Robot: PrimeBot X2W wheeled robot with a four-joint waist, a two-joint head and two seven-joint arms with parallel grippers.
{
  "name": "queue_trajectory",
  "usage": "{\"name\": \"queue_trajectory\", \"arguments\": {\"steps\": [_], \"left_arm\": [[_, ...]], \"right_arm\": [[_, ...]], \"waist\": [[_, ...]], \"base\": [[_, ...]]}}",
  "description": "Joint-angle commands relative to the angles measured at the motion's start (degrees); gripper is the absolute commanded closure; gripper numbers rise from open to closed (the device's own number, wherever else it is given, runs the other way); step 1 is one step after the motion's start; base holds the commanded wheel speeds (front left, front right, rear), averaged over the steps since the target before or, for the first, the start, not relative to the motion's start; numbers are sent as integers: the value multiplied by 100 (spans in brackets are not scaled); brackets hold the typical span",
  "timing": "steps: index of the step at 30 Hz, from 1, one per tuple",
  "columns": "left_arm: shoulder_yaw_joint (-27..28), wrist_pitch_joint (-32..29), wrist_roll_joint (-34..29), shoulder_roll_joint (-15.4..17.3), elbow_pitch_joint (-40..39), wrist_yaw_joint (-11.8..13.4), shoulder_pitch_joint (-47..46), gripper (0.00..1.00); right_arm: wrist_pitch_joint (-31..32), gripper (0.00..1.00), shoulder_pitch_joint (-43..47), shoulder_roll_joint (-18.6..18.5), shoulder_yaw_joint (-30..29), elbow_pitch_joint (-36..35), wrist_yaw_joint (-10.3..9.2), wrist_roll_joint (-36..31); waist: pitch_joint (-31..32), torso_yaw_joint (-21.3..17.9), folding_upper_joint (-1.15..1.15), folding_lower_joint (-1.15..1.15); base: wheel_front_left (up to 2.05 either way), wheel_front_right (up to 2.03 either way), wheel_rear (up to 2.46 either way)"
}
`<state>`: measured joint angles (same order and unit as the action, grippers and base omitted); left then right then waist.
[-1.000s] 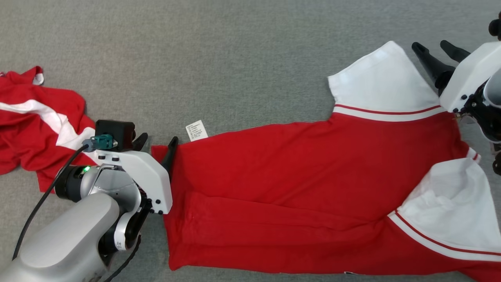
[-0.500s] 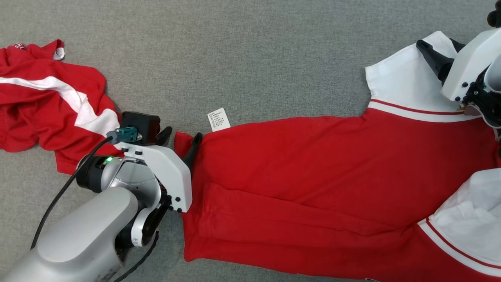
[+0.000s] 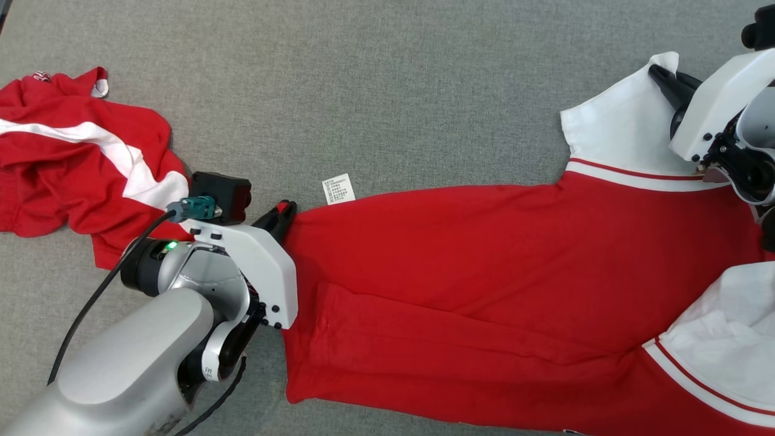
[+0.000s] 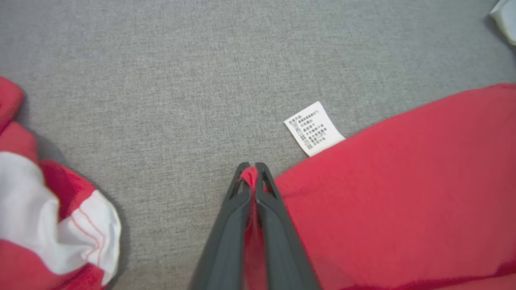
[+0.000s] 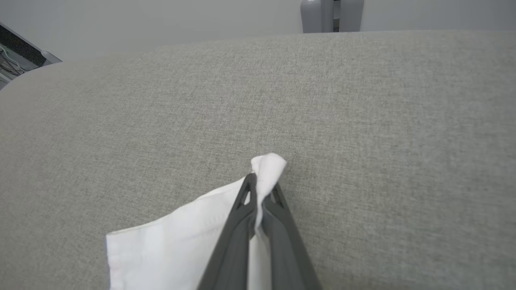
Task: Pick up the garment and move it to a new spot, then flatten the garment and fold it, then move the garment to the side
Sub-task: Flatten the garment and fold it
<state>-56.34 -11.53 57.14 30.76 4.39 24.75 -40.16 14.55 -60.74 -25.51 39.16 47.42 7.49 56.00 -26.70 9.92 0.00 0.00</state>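
Red garment (image 3: 472, 272) on grey fabric (image 3: 393, 91); left gripper (image 3: 284, 210), right gripper (image 3: 668, 74) pinch it.

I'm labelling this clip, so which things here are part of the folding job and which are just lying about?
In the job:
spread red shirt
left gripper, shut on its red corner
right gripper, shut on its white sleeve

Lying about:
crumpled red-and-white shirt, off to the left
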Motion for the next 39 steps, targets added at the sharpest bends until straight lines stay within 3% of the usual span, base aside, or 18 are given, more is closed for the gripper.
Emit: {"name": "queue_trajectory", "arguments": {"steps": [1,12,28,39], "left_arm": [[49,53,12,53,3,14,44,100],[113,170,221,185,92,-40,439,100],[89,209,374,541,105,-155,860,100],[-276,-301,459,819,-194,-158,1190,100]], "right_arm": [[-105,100,5,-43,16,6,1,77],[-647,100,367,-194,317,-18,1,747],[-820,100,1054,-588,931,-455,1,1437],[-391,100,1601,-926,1446,-1090,1,1784]], "waist": [[52,-11,0,0],[736,-197,0,0],[1463,-668,0,0],[1899,-860,0,0]], "base": [[0,0,0],[0,0,0],[0,0,0],[0,0,0]]}}
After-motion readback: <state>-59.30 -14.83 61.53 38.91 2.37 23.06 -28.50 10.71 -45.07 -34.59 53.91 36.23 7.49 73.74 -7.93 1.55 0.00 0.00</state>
